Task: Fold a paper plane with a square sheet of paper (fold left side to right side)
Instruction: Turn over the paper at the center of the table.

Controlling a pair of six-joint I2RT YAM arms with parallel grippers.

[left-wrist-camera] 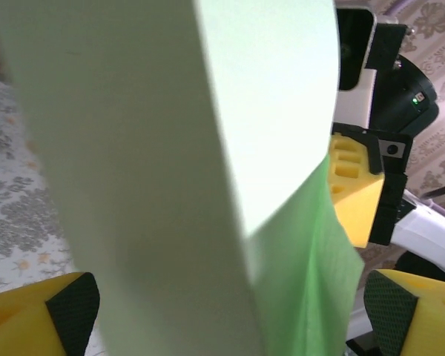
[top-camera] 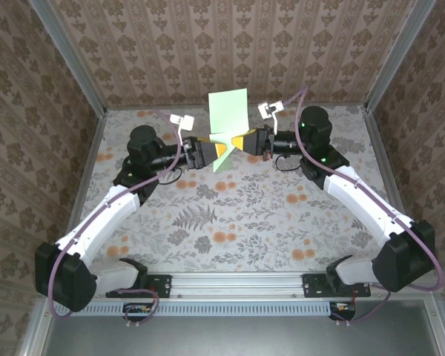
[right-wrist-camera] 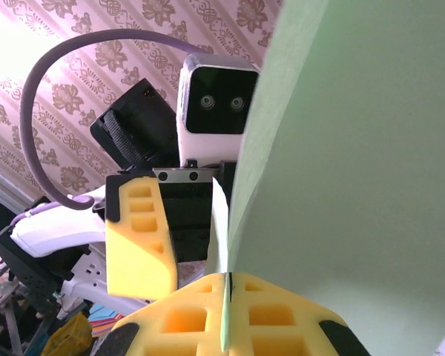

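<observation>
- Standing upright at upper centre of the top view: paper plane (top-camera: 228,119), lifted off the table (top-camera: 297,222), between left gripper (top-camera: 219,150) and right gripper (top-camera: 242,141).
- Left wrist view: pale-green sheet down the middle; left gripper's jaws spread wide either side, gripping nothing.
- Right wrist view: right gripper clamped on the sheet's lower edge, bottom centre. Judged light, floppy and easily creased; best pinched along a folded edge.

the paper plane (top-camera: 230,115) is smooth, matt pale-green paper; the fingers (right-wrist-camera: 137,237) are matt yellow plastic with black rough-textured pads (left-wrist-camera: 74,308).
</observation>
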